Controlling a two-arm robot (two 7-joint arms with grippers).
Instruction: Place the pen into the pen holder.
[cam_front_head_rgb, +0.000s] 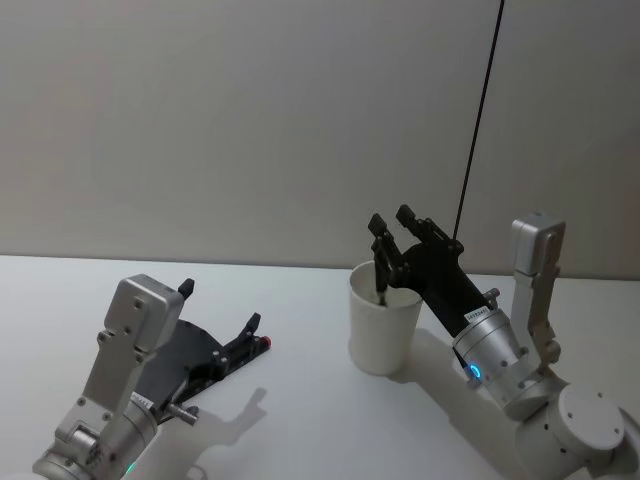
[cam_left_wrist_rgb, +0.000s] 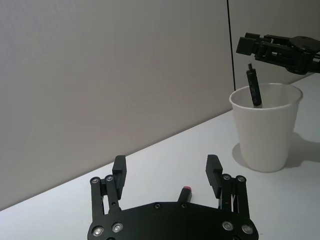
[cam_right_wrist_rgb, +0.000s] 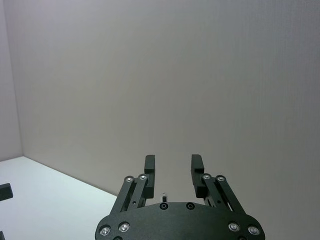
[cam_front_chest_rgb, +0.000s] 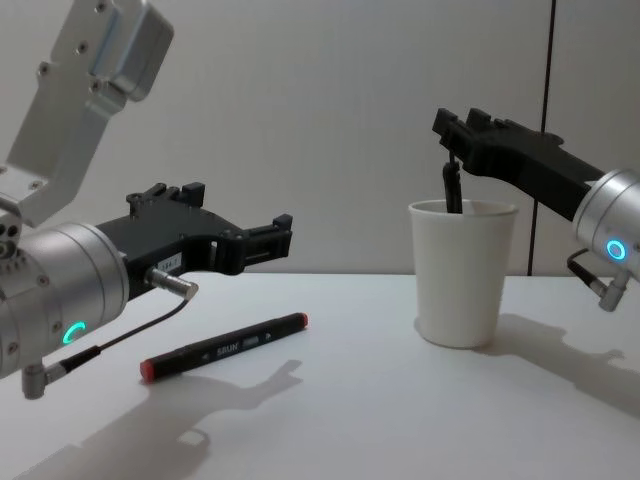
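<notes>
- The pen (cam_left_wrist_rgb: 254, 90) is a slim, stiff, dark barrel. It is judged light and smooth, so it is likely to slip or tip under a loose pinch. Take hold across the barrel at mid-length or higher, never at the tip.
- The pen stands in the paper cup (cam_front_chest_rgb: 465, 280) with its lower end inside, its top above the rim, and its barrel leaning on the wall.
- The paper cup stands on the tabletop (cam_front_chest_rgb: 350, 420), right of centre and toward the far edge. It is judged light and thin-walled, so a sideways nudge may topple it.
- The right gripper (cam_front_head_rgb: 391, 220) holds its jaws over the cup mouth, parted to a moderate gap with nothing between them. The pen's top lies just below the fingertips; contact cannot be told.
- The second pen (cam_front_chest_rgb: 225, 347), black with red ends, lies flat on the tabletop left of the cup, nearer the front edge.
- The left gripper (cam_left_wrist_rgb: 166, 162) hovers just above the second pen with its jaws wide and empty. That pen lies beneath the jaws, not between them.
</notes>
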